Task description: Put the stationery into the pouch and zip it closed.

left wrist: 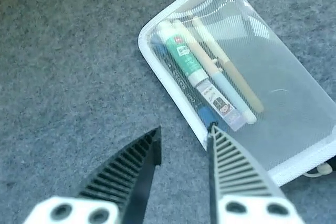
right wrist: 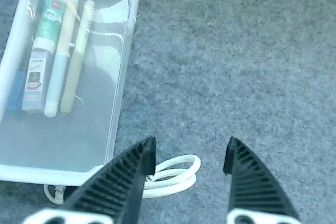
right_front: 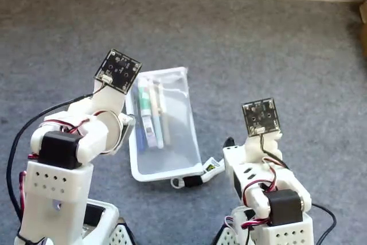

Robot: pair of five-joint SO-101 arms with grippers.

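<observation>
The stationery point(right_front: 150, 116) already lies inside the pouch point(right_front: 175, 150); stage: zipping seems to be done.
Pouch: flat on the grey surface point(right_front: 275, 50), between the arms.
Left gripper point(left wrist: 185, 129): fingers spread, tips just beside the pouch's long edge, likely drawing away from it.
Right gripper point(right wrist: 190, 142): fingers spread above the white pull cord point(right wrist: 176, 174), likely drawing back.

**High view:** fixed camera above and behind both arms, facing down and forward over the table point(right_front: 275, 44), far enough to take in most of the pouch point(right_front: 178, 130).

**Left wrist view:** close, looking down past the left gripper point(left wrist: 184, 129) at one long edge of the pouch.

**Right wrist view:** close, looking down past the right gripper point(right wrist: 190, 142) at the pouch's end and cord loop point(right wrist: 176, 174).

All three views share the pouch.
</observation>
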